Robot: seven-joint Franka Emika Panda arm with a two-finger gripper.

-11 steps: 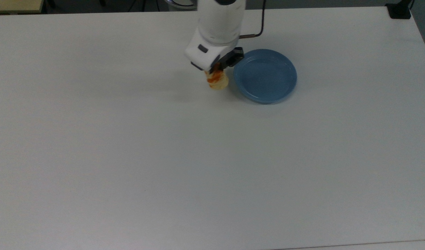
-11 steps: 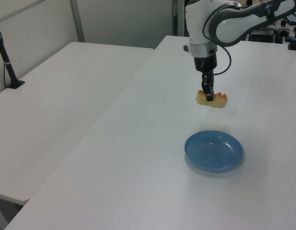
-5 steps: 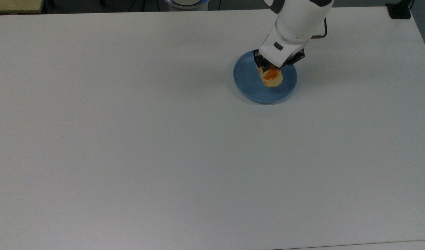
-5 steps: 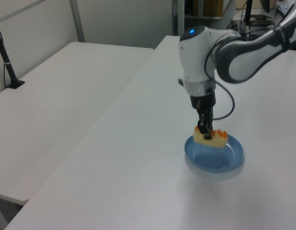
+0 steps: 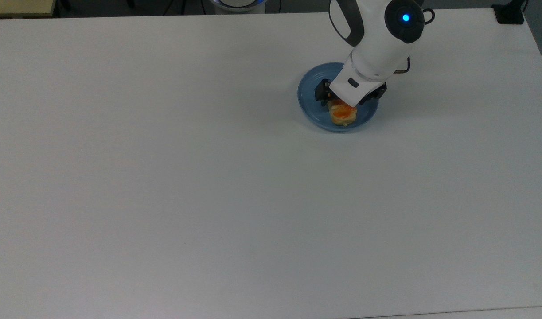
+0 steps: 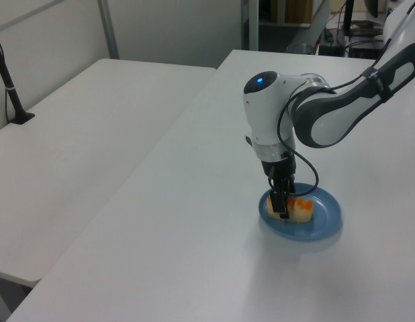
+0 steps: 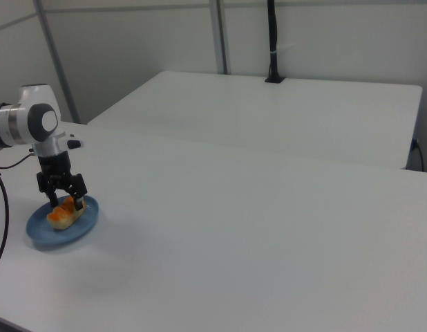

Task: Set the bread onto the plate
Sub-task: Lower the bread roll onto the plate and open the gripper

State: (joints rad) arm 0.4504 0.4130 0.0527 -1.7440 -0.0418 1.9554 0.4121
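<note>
Bread (image 5: pixel 342 115): down inside the plate (image 5: pixel 308 103), toward 6 o'clock of the plate's centre in the top view. Glazed orange top faces up, pale underside looks settled on the blue floor in the left view. Lies wholly within the raised rim.

Plate: flat on the white table (image 5: pixel 164 177), near the far edge, roughly 1 o'clock of the table's middle in the top view.

Gripper (image 6: pixel 281 209): pointed straight down, right at the bread, one black finger (image 6: pixel 280 201) across its near flank in the left view. Jaws are already eased off. Vertical approach probably chosen to lower the roll level and keep the glazed side up; low position suits a gentle set-down, not a drop.

Against half a second ago: bread lower, shifted from the plate's centre toward 6 o'clock; wrist dropped with it. Against one second ago: bread then hung over bare table at 9 o'clock of the plate; now carried across the rim and brought down.

Judged: placement nearly complete; only straight lift-off remaining.
</note>
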